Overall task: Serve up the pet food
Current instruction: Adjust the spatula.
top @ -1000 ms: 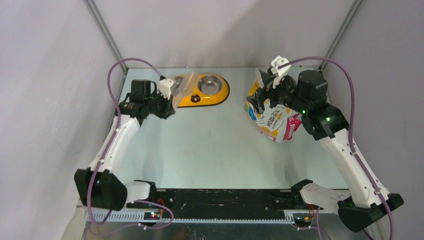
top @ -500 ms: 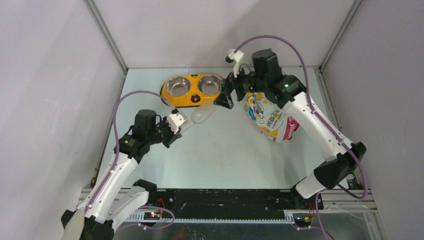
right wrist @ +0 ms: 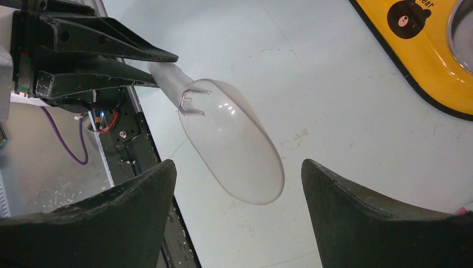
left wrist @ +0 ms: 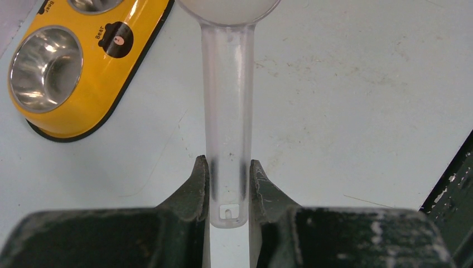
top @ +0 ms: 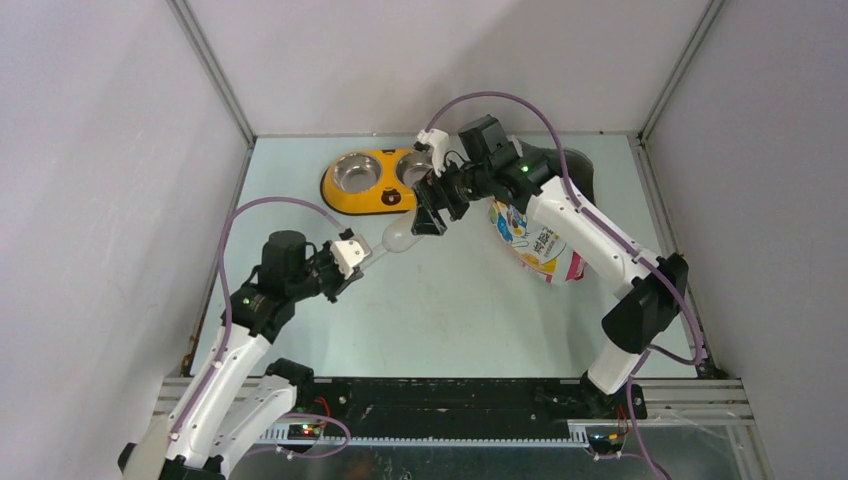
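Note:
My left gripper (top: 352, 256) (left wrist: 228, 184) is shut on the handle of the translucent plastic scoop (top: 398, 236) (left wrist: 227, 111), held well above the table with its bowl pointing toward the right arm. The scoop's bowl (right wrist: 234, 145) looks empty. My right gripper (top: 432, 218) (right wrist: 239, 164) is open, its fingers either side of the bowl's tip without touching it. The glossy cat-print bag (top: 540, 243) stands at the right, behind the right arm. No pet food shows; it is hidden.
The yellow double-bowl feeder (top: 380, 182) (left wrist: 72, 72) (right wrist: 429, 61) sits at the back centre, both steel bowls looking empty. The black base rail (top: 440, 395) (left wrist: 454, 184) runs along the near edge. Grey walls close in the table on three sides.
The left arm drew the scoop back from the feeder toward table centre. The right arm left the bag and swung left to the scoop's bowl, its jaws narrowing a little.

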`<state>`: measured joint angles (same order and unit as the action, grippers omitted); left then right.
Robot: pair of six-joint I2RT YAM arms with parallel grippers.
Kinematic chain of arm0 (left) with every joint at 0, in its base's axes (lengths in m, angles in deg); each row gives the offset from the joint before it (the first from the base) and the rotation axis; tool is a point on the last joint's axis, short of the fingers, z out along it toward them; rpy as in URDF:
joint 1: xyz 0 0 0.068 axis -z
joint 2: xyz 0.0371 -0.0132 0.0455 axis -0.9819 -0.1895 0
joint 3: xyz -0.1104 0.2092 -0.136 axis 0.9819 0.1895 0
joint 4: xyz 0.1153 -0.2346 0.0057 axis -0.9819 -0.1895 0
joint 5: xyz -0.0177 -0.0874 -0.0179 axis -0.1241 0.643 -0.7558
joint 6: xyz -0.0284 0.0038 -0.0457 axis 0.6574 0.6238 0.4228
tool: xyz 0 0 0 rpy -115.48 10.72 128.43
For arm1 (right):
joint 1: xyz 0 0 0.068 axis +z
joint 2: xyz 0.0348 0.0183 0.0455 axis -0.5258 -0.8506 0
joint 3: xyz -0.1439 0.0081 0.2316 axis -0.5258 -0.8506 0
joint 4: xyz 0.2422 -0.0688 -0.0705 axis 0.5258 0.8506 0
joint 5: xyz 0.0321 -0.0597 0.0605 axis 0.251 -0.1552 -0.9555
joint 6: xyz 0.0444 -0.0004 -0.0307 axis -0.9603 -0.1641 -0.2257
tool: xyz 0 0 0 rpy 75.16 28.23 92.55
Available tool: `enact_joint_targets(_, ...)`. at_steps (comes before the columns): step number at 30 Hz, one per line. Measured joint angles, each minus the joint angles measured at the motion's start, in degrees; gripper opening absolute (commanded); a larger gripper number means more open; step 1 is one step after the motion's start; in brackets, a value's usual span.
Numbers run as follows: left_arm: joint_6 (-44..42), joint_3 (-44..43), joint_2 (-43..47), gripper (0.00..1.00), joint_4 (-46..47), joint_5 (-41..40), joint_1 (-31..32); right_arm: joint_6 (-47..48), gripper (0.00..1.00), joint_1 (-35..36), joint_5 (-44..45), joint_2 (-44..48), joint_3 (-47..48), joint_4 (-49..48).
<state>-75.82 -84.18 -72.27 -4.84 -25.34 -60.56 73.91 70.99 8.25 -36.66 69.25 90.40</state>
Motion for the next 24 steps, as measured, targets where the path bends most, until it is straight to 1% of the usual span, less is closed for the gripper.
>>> enact_joint_targets(4, -0.46, 0.00, -0.26, 0.00, 0.11, 0.83, 0.39, 0.24, 0.80, 0.00, 0.20, -0.85, 2.25, 1.79)
enact_joint_targets(5, -0.57, 0.00, -0.31, 0.00, 0.11, 0.98, 0.46, 0.26, 0.76, -0.02, 0.22, -0.96, 2.86, 2.08)
enact_joint_targets(8, -0.83, 0.00, -0.28, 0.00, 0.15, 1.29, 0.50, 0.26, 0.70, -0.15, 0.15, -1.70, 4.52, 2.75)
enact_joint_targets(14, -0.87, 0.00, -0.15, 0.00, 0.17, 1.29, 0.59, 0.20, 0.59, -0.50, -0.48, -7.04, 7.26, 6.23)
enact_joint_targets(16, -0.90, 0.00, 0.07, 0.00, 0.15, 1.29, 0.59, 0.02, 0.53, -0.55, -0.50, -8.61, 7.28, 7.50)
enact_joint_targets(18, -0.96, 0.00, 0.17, 0.00, 0.15, 1.33, 0.59, -0.22, 0.44, -0.66, -0.48, -9.27, 7.28, 8.52)
enact_joint_targets(19, -1.01, 0.00, 0.20, 0.00, 0.13, 1.38, 0.61, -0.28, 0.42, -0.70, -0.50, -9.33, 7.30, 8.92)
enact_joint_targets(20, -1.05, 0.00, 0.17, 0.00, 0.09, 1.40, 0.66, -0.48, 0.37, -0.72, -0.52, -9.33, 7.43, 9.11)
enact_joint_targets(24, -1.40, 0.00, 0.20, 0.00, 0.11, 1.49, 0.74, -1.09, 0.28, -0.72, -0.76, -9.25, 7.89, 9.05)
